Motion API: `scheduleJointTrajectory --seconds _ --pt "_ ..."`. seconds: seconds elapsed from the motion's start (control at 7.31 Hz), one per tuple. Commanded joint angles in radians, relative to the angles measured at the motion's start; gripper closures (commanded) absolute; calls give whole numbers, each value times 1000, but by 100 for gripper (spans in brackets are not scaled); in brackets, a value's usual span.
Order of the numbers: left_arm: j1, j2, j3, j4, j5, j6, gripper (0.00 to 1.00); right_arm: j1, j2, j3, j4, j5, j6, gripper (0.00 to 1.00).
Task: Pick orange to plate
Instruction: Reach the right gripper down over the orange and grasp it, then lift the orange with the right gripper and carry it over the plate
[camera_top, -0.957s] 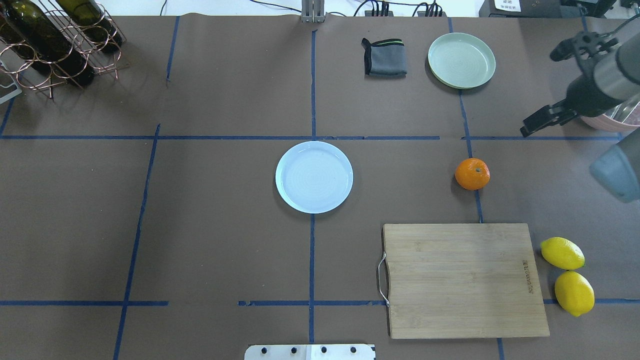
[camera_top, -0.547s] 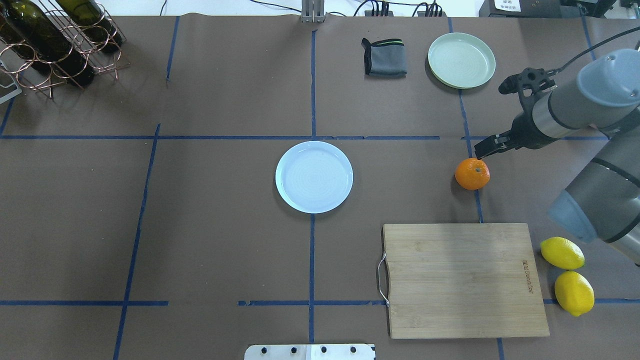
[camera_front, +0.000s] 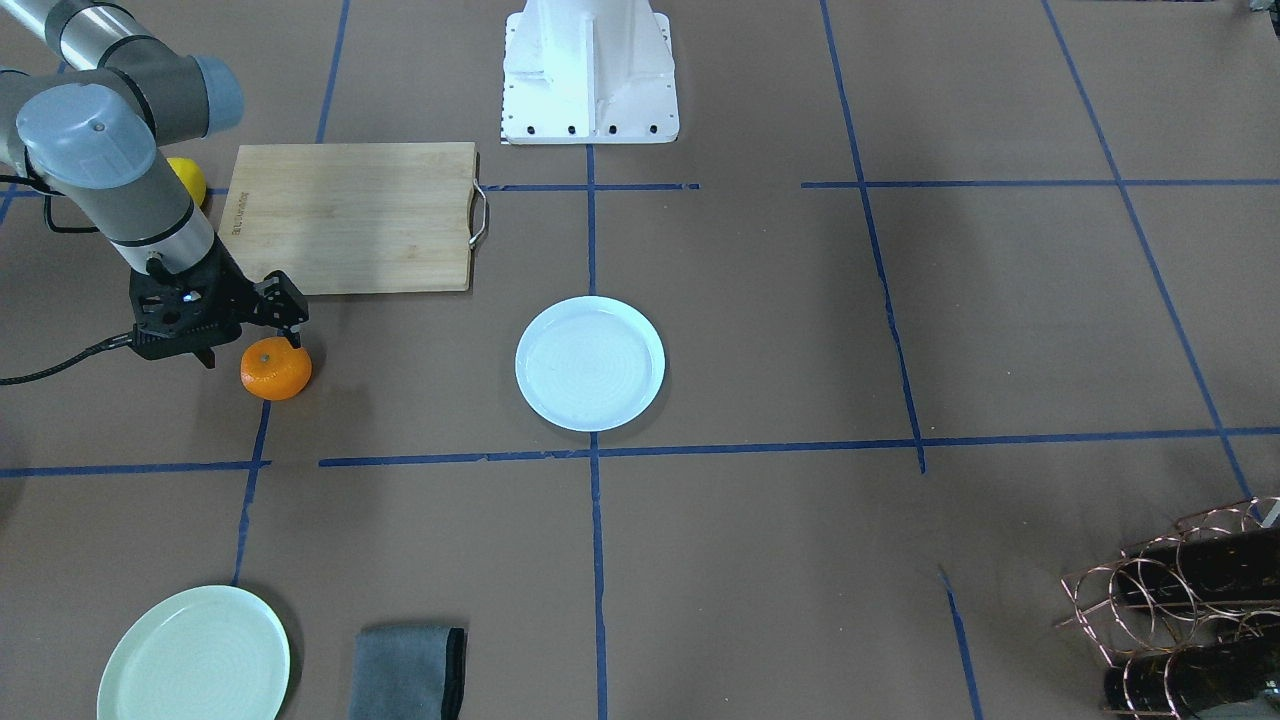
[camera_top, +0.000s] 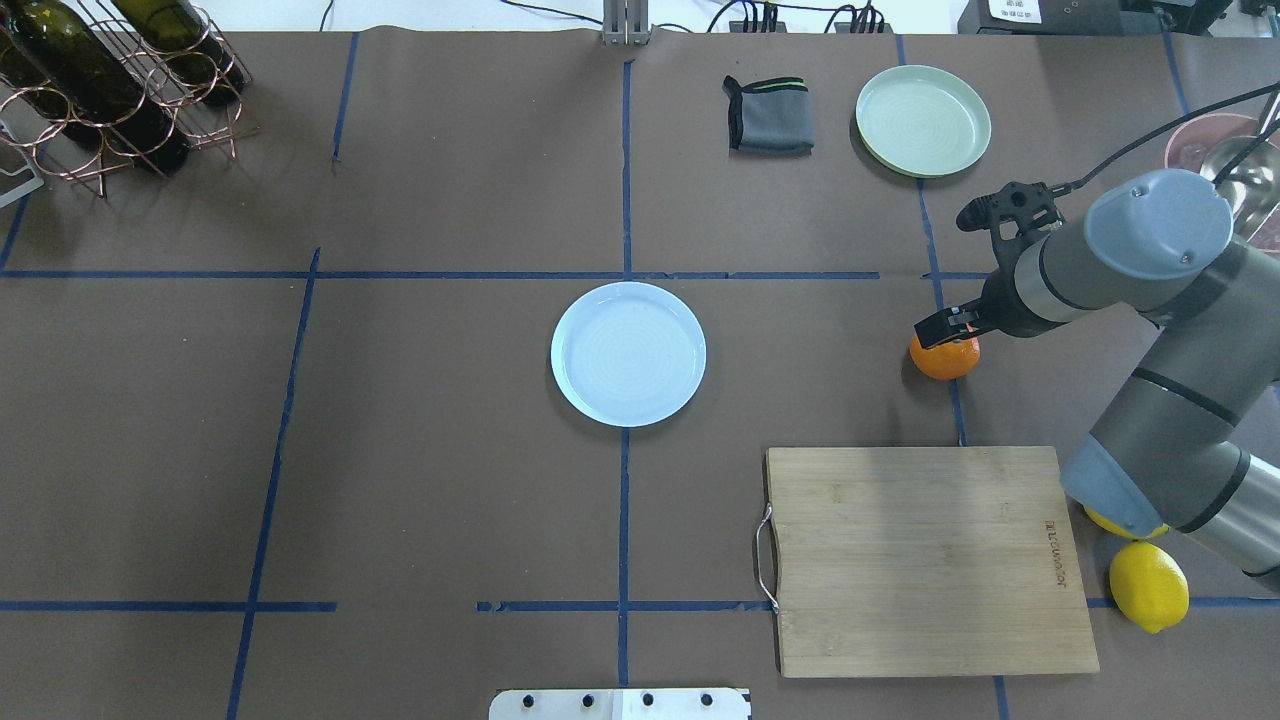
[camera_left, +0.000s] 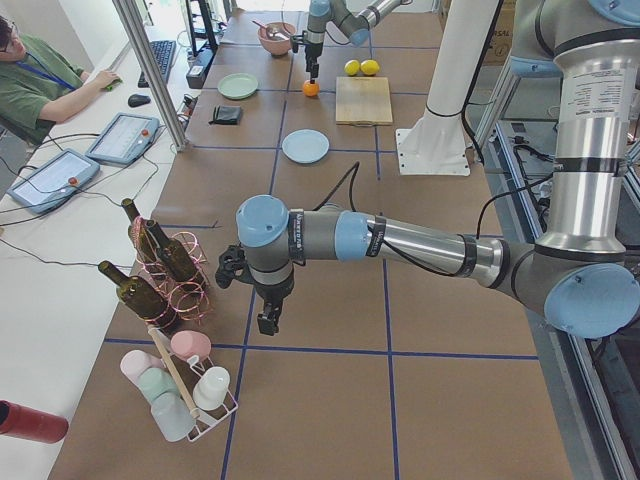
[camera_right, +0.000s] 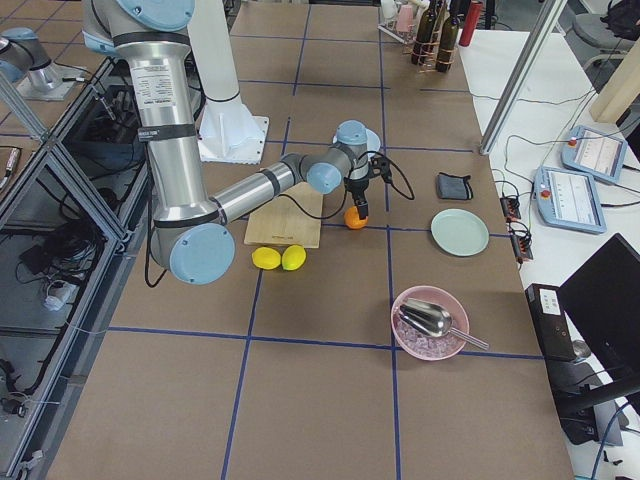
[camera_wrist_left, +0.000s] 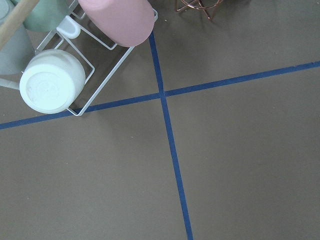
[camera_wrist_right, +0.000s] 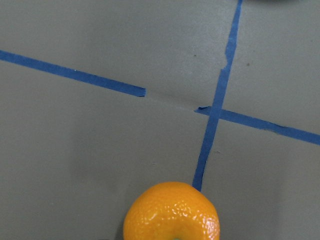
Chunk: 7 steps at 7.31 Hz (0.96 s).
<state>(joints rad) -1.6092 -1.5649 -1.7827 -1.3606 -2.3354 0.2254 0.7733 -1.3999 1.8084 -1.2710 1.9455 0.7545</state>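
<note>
One change was logged: the right claw (camera_top: 945, 330) had been swung in to hang just over the orange (camera_top: 945, 362), jaws spread wide, nothing gripped. Orange was found directly beneath the claw, on the bench (camera_top: 400, 480); plate (camera_top: 628, 354) well clear of it, unfilled. Grasp judged next.

Four fixed views, two wrist close-ups
</note>
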Motion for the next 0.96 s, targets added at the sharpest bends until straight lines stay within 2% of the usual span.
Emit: scheduleJointTrajectory --seconds 0.0,0.82 --pt "0 0 3 0 1 0 0 -35 -1 -6 -1 -42 16 0" --pt "0 6 2 0 1 2 0 -95 16 -61 -1 -117 19 0"
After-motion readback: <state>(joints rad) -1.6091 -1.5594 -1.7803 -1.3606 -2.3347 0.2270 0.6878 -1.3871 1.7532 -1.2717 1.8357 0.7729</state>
